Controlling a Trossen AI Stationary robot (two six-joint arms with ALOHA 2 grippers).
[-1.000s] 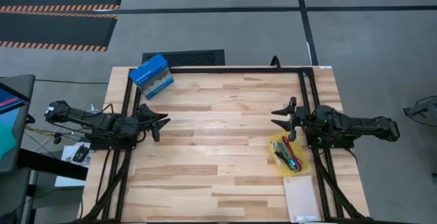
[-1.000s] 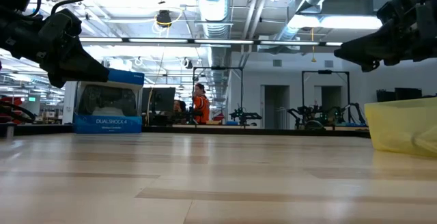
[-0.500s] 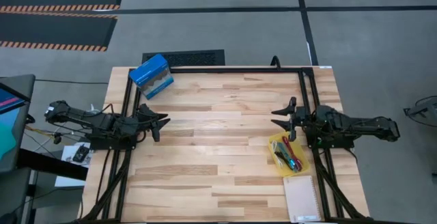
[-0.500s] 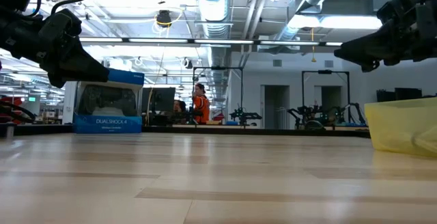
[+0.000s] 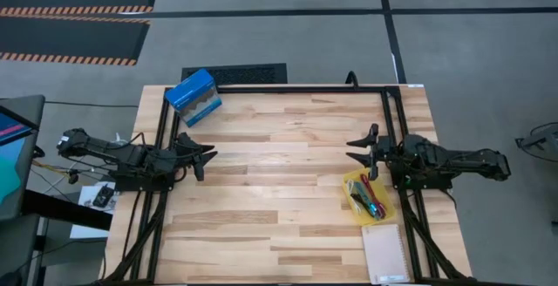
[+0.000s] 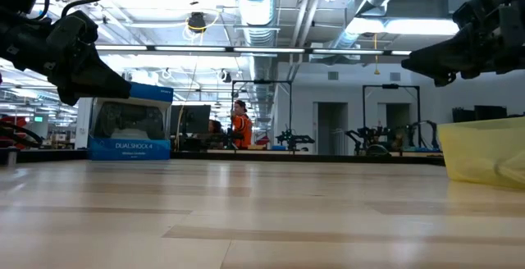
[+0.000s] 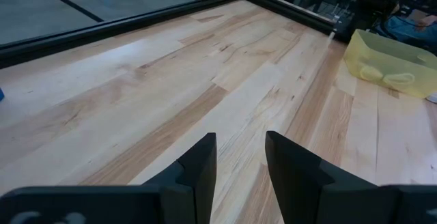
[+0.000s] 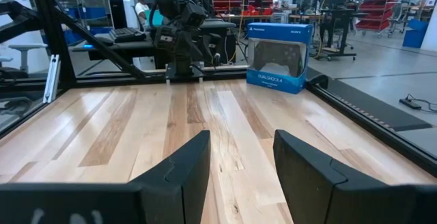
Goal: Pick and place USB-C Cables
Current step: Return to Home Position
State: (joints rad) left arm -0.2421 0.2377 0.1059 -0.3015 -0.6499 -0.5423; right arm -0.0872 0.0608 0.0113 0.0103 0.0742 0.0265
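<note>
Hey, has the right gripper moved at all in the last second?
No. In the high view the right gripper sits just where it was, beside the yellow bin, fingers open.

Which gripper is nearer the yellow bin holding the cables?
The right gripper, open, right beside the yellow bin; the left gripper sits open across the table.

The left arm [image 5: 122, 157] stands folded up on the left side, reaching toward the middle. The left tool [image 5: 207, 158] has its two fingers [image 7: 198, 162] spread apart and holds nothing. The right arm [image 5: 453, 162] faces it from the right side. The right tool [image 5: 350, 150] is spread apart and empty too.
</note>
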